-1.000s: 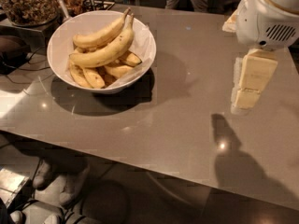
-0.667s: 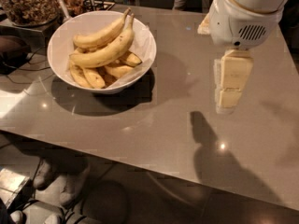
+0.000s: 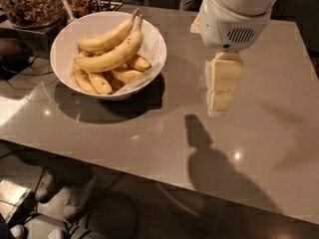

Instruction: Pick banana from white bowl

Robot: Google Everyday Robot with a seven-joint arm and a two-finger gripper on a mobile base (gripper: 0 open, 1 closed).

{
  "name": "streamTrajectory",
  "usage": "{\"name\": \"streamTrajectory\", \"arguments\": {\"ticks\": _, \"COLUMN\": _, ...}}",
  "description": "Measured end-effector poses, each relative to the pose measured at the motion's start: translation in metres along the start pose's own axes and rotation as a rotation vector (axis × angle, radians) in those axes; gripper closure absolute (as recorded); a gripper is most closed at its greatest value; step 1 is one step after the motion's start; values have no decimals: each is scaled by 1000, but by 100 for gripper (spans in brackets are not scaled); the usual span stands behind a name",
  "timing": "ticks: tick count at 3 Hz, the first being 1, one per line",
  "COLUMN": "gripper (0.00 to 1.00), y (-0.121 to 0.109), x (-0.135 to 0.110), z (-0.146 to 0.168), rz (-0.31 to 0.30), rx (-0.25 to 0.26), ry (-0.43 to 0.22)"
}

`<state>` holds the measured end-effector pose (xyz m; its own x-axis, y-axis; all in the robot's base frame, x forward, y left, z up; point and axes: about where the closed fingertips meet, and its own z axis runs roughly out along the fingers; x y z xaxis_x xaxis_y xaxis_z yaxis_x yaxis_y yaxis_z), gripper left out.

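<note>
The white bowl [image 3: 61, 43] with a paper liner stands at the table's far left. It holds several yellow bananas. The banana [image 3: 113, 57], the longest and thickest, lies across the top of the pile with its stem pointing up right. A slimmer long banana [image 3: 106, 38] lies just behind it, and short stubby bananas [image 3: 100, 82] lie below. My gripper [image 3: 218, 106] hangs pointing down above the table, to the right of the bowl and apart from it. It holds nothing that I can see.
A glass jar of brown granola [image 3: 29, 4] stands at the far left behind the bowl, with dark utensils beside it. The grey table [image 3: 149, 133] has its near edge running across the lower frame. The gripper's shadow [image 3: 204, 158] falls on the tabletop.
The arm and gripper have moved left, closer to the bowl. The bowl and bananas have not moved.
</note>
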<state>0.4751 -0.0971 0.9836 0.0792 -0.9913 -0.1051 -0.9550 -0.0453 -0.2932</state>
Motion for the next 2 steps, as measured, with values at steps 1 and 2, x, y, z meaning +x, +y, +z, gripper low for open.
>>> {"name": "streamTrajectory", "arguments": {"ticks": 1, "gripper": 0, "y": -18, "x": -32, "z": 13, "rz": -58, "rx": -1, "ry": 13}}
{"name": "streamTrajectory", "arguments": {"ticks": 2, "gripper": 0, "y": -35, "x": -61, "z": 20, "rz": -127, "rx": -10, "ry": 16}}
